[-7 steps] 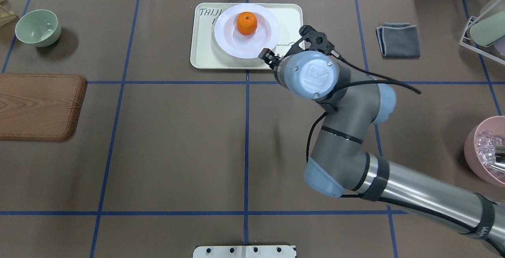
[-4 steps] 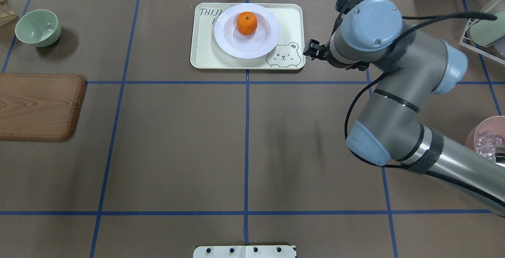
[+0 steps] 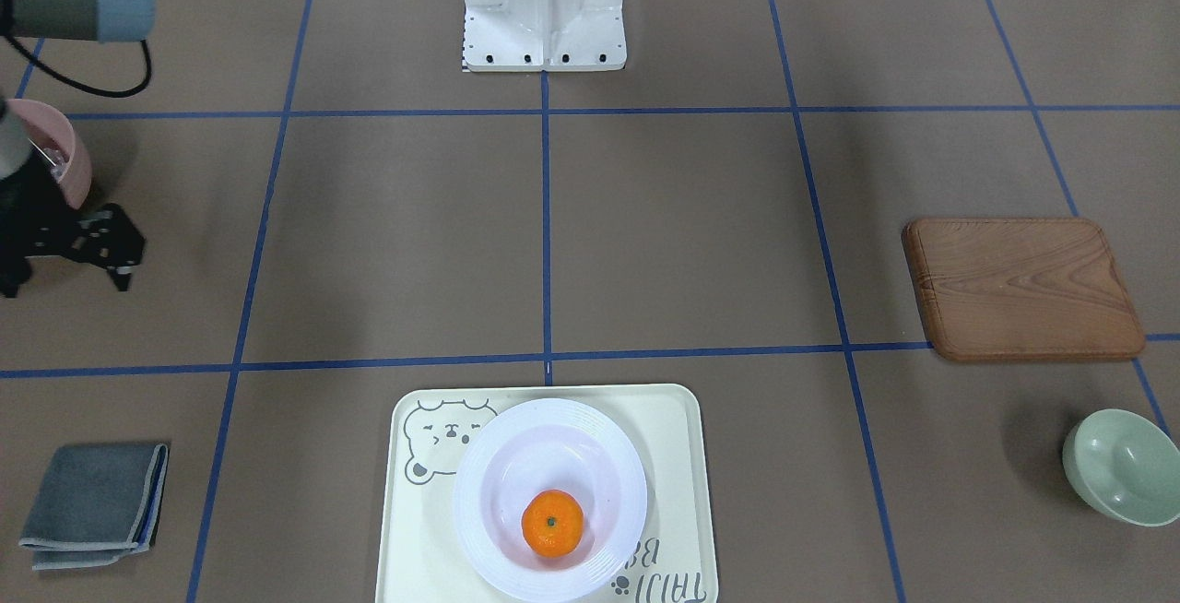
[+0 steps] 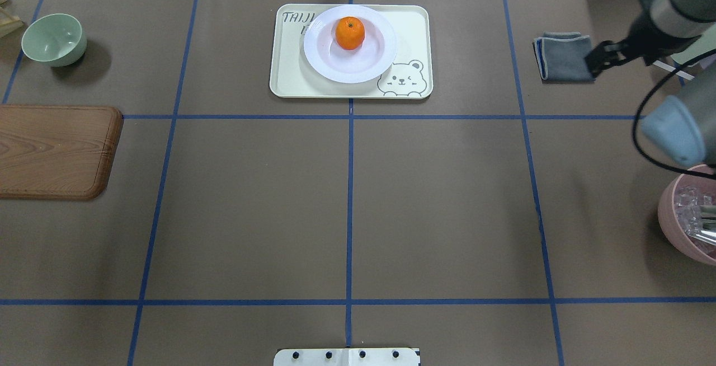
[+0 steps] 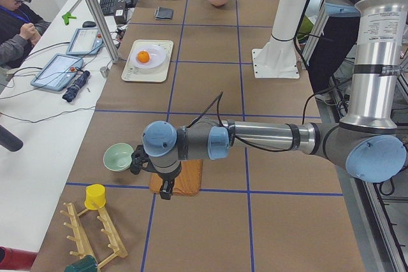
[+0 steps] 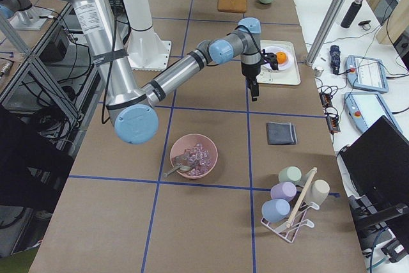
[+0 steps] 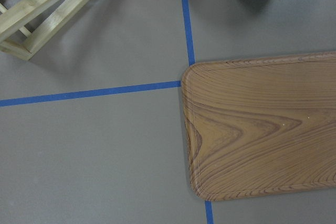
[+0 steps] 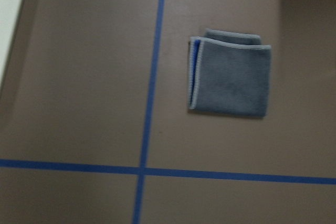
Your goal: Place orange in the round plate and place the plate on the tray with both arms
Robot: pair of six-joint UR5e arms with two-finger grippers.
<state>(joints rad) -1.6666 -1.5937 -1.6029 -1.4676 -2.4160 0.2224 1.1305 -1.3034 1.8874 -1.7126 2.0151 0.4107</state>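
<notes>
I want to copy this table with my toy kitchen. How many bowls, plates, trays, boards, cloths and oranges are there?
Bowls: 2, the mint-green bowl and the pink bowl
Plates: 1, the round plate
Trays: 1, the tray
Boards: 1, the wooden board
Cloths: 1, the grey cloth
Oranges: 1, the orange
Total: 7

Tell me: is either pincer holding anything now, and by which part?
The right pincer is open and empty, far from the small orange mandarin in the glossy white round plate. The left pincer is open and empty too, above the wooden board.
</notes>
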